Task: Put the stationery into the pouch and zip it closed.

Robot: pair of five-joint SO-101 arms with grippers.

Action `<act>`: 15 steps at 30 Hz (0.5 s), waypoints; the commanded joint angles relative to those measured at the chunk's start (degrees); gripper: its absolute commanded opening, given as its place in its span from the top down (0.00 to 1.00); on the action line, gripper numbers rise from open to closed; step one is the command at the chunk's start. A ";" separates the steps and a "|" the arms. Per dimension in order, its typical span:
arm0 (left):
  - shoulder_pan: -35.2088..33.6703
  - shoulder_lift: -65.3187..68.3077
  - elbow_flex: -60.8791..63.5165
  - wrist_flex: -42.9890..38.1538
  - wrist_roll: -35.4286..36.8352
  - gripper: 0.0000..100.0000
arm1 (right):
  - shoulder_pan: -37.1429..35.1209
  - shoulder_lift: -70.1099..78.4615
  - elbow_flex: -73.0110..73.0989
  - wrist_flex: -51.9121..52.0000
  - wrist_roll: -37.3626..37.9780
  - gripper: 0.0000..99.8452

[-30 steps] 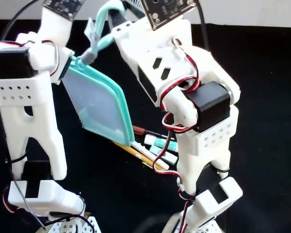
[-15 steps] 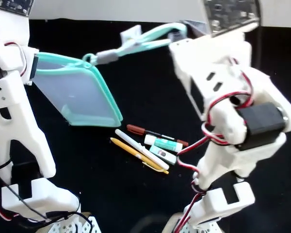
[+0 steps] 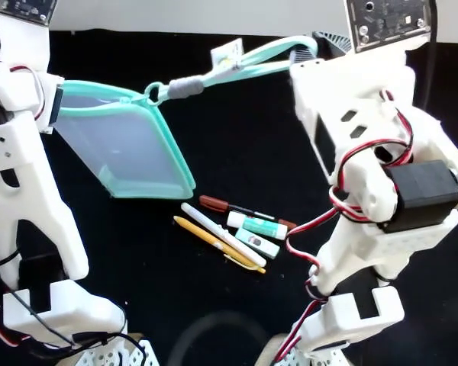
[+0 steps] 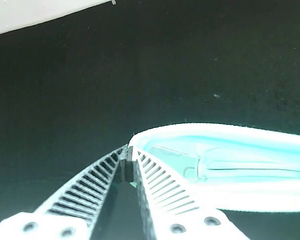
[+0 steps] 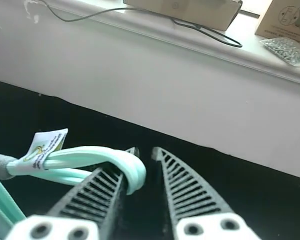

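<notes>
The teal pouch (image 3: pixel 130 149) with a translucent side hangs tilted above the black table. My left gripper (image 4: pixel 129 151) is shut on its rim at one corner; the pouch (image 4: pixel 225 162) spreads out beside the fingers. A teal wrist strap (image 3: pixel 244 62) with a white tag runs taut from the pouch's other top corner to my right gripper (image 3: pixel 313 44). In the right wrist view the strap (image 5: pixel 132 170) loops around one finger, and my right gripper (image 5: pixel 144 150) is open. The stationery lies on the table below: a brown marker (image 3: pixel 233 206), a white pen (image 3: pixel 217 230), a yellow pencil (image 3: pixel 210 240) and two white-green pieces (image 3: pixel 258 226).
The two arms' white bodies stand at the left (image 3: pixel 30 198) and the right (image 3: pixel 382 206) of the stationery. A white wall (image 5: pixel 165 85) rises past the far table edge, with a ledge carrying boxes and a cable.
The two arms have swung apart. The pouch moved left with my left gripper, and my right gripper pulled the strap out to the right until it is taut. The stationery stayed put.
</notes>
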 commanded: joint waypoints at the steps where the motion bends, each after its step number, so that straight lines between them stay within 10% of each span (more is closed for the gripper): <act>1: -0.66 -0.13 -0.22 -0.09 0.53 0.99 | -3.65 -1.98 -1.10 -1.54 -14.24 0.74; 5: 1.27 -0.04 -0.22 -0.09 0.44 0.99 | -9.45 -1.89 -1.01 -7.87 -35.34 0.61; 15: 3.56 0.04 -0.22 -0.26 0.44 0.99 | -10.68 -2.33 -1.54 -9.89 -36.48 0.60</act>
